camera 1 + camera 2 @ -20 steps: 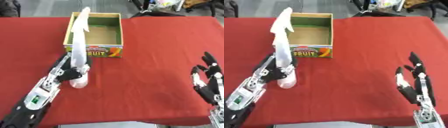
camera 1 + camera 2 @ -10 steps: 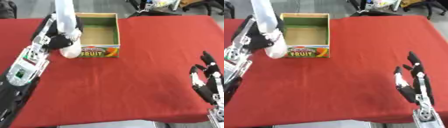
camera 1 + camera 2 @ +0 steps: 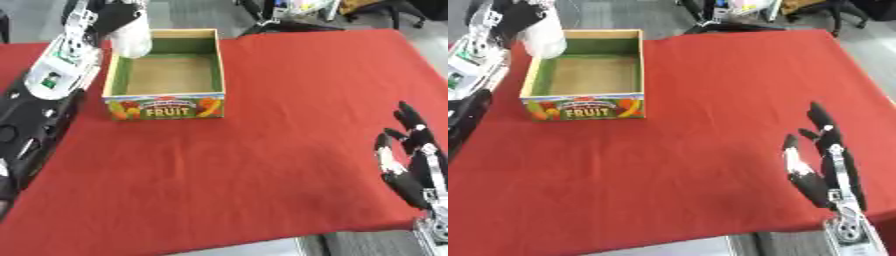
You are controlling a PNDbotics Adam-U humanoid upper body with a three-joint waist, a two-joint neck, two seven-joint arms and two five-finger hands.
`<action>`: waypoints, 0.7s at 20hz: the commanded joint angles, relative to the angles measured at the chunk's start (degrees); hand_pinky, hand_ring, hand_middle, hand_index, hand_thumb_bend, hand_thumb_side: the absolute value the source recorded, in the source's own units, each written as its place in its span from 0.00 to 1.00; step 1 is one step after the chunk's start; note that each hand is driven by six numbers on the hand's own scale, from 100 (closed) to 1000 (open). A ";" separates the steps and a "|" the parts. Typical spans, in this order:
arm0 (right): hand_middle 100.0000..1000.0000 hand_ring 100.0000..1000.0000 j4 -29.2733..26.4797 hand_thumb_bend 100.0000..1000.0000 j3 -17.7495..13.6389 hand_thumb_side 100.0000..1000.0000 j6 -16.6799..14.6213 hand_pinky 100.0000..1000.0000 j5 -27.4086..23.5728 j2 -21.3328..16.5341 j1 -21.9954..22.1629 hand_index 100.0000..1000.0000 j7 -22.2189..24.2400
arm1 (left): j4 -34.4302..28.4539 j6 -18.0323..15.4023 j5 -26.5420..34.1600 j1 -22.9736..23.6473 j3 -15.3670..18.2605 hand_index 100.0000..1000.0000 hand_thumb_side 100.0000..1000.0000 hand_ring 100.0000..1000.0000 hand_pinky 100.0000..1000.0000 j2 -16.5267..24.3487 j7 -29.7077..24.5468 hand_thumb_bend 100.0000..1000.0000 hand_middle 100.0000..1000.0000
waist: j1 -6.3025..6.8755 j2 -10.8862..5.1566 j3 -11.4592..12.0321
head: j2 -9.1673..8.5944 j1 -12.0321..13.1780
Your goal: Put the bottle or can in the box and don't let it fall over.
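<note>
Bottle point(image 3: 133, 37), white, held up at the box's point(image 3: 166, 107) far-left corner, its base above the rim and over the left wall; top cut off by the view's upper edge; whether quite upright, cannot tell. Left hand point(image 3: 116, 14) curled round the bottle's lower part, dark fingers wrapping it from the left; forearm runs down the left side of the view. Box open-topped, green inside walls, brown floor, fruit print on the near face; sits on a red cloth point(image 3: 262, 165) covering the table; cloth flat, faint creases. Beyond the far edge, grey floor and dark chair legs point(image 3: 833, 12). Right hand point(image 3: 824, 165) idle at the lower right, fingers straight and pointing up, well apart from the box.
</note>
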 commanded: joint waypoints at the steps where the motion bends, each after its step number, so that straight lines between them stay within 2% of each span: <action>1: 1.00 1.00 -0.87 0.00 0.42 0.41 -0.22 0.84 -0.70 -0.03 -1.19 1.00 0.70 | 8.56 -2.26 -2.14 -3.56 1.54 0.29 0.11 0.32 0.05 -0.15 0.99 0.00 0.19 | -0.16 -0.35 -0.74 | -1.34 0.58; 4: 1.00 1.00 -0.95 0.00 0.86 0.41 -0.31 0.84 -1.01 0.46 -1.94 1.00 1.18 | 14.35 -4.43 -3.56 -5.35 2.51 0.30 0.08 0.35 0.09 -0.84 1.74 0.00 0.21 | -0.27 0.11 -1.76 | -2.03 1.09; 7: 1.00 1.00 -1.02 0.00 1.17 0.41 -0.40 0.84 -1.27 0.90 -2.57 1.00 1.49 | 17.84 -5.43 -4.21 -5.52 3.05 0.33 0.01 0.38 0.12 -1.56 2.17 0.00 0.24 | -0.33 0.56 -2.41 | -2.48 1.25; 9: 1.00 1.00 -1.03 0.00 1.36 0.41 -0.46 0.84 -1.38 1.16 -2.90 1.00 1.72 | 19.26 -5.67 -4.46 -5.28 3.19 0.37 0.00 0.44 0.20 -2.02 2.41 0.00 0.30 | -0.35 0.81 -2.69 | -2.55 1.26; 10: 1.00 1.00 -1.03 0.00 1.40 0.41 -0.48 0.84 -1.41 1.25 -3.01 1.00 1.80 | 19.66 -5.83 -4.55 -5.16 3.22 0.40 0.03 0.49 0.27 -2.16 2.41 0.00 0.35 | -0.35 0.89 -2.80 | -2.55 1.23; 11: 1.00 1.00 -1.03 0.00 1.36 0.41 -0.49 0.84 -1.41 1.28 -3.06 1.00 1.82 | 19.88 -6.04 -4.71 -5.07 3.18 0.48 0.13 0.60 0.41 -2.21 2.27 0.12 0.45 | -0.34 0.94 -2.88 | -2.53 1.18; 12: 1.00 1.00 -1.03 0.00 1.28 0.41 -0.48 0.84 -1.41 1.30 -3.09 1.00 1.78 | 19.94 -6.28 -5.00 -5.00 3.11 0.55 0.25 0.70 0.53 -2.17 2.04 0.30 0.54 | -0.32 0.97 -2.92 | -2.53 1.14; 13: 1.00 1.00 -1.04 0.00 1.20 0.41 -0.47 0.84 -1.40 1.29 -3.10 1.00 1.71 | 19.79 -6.60 -5.50 -4.98 3.03 0.64 0.38 0.82 0.67 -2.06 1.81 0.53 0.71 | -0.30 0.99 -2.93 | -2.54 1.11; 14: 1.00 1.00 -1.05 0.00 1.12 0.41 -0.45 0.84 -1.38 1.27 -3.09 1.00 1.64 | 19.50 -6.96 -6.11 -4.95 3.00 0.67 0.42 0.87 0.72 -1.94 1.68 0.59 0.75 | -0.28 1.01 -2.92 | -2.57 1.08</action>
